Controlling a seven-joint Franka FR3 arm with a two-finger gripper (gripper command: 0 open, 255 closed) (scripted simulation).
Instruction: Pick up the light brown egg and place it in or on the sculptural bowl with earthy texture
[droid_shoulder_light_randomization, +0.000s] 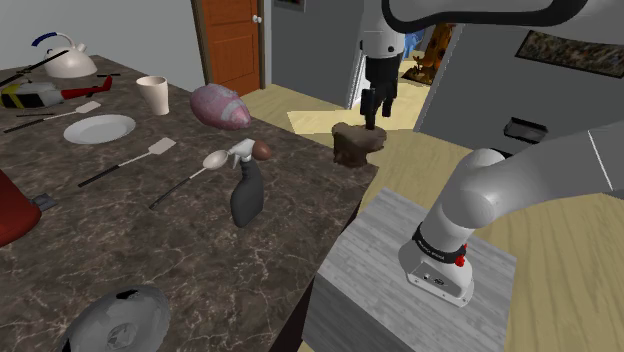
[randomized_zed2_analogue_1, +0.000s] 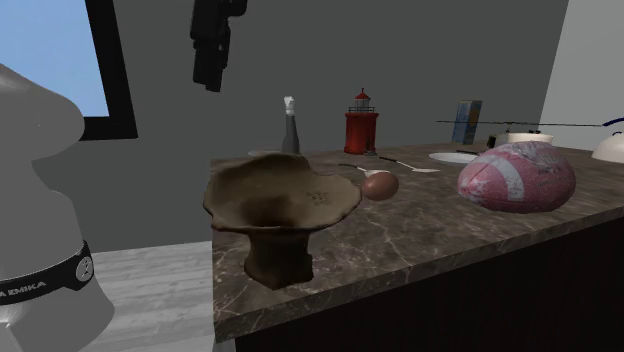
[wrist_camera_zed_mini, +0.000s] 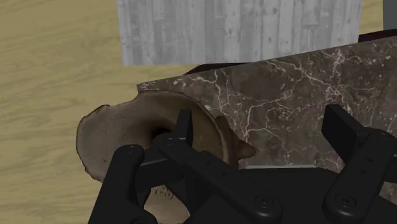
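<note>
The brown, rough-textured pedestal bowl (droid_shoulder_light_randomization: 356, 143) (randomized_zed2_analogue_1: 280, 200) (wrist_camera_zed_mini: 127, 127) stands at the corner of the dark marble counter (droid_shoulder_light_randomization: 200, 240), near its edge. The light brown egg (droid_shoulder_light_randomization: 261, 150) (randomized_zed2_analogue_1: 379, 185) lies on the counter beside the spray bottle, a short way from the bowl. My black gripper (droid_shoulder_light_randomization: 371, 122) (randomized_zed2_analogue_1: 208, 75) (wrist_camera_zed_mini: 264, 130) hangs above the bowl, its fingers apart with nothing between them. In the wrist view one finger (wrist_camera_zed_mini: 184, 127) is over the bowl's hollow and the other is over bare marble.
A grey spray bottle (droid_shoulder_light_randomization: 245, 185) (randomized_zed2_analogue_1: 290, 125) and a spoon (droid_shoulder_light_randomization: 190, 175) lie near the egg. A pink and white lumpy object (droid_shoulder_light_randomization: 220, 105) (randomized_zed2_analogue_1: 515, 178), a plate (droid_shoulder_light_randomization: 99, 129), a cup (droid_shoulder_light_randomization: 153, 95) and a red lighthouse (randomized_zed2_analogue_1: 361, 122) stand farther along. The stand (droid_shoulder_light_randomization: 400, 270) adjoins the counter.
</note>
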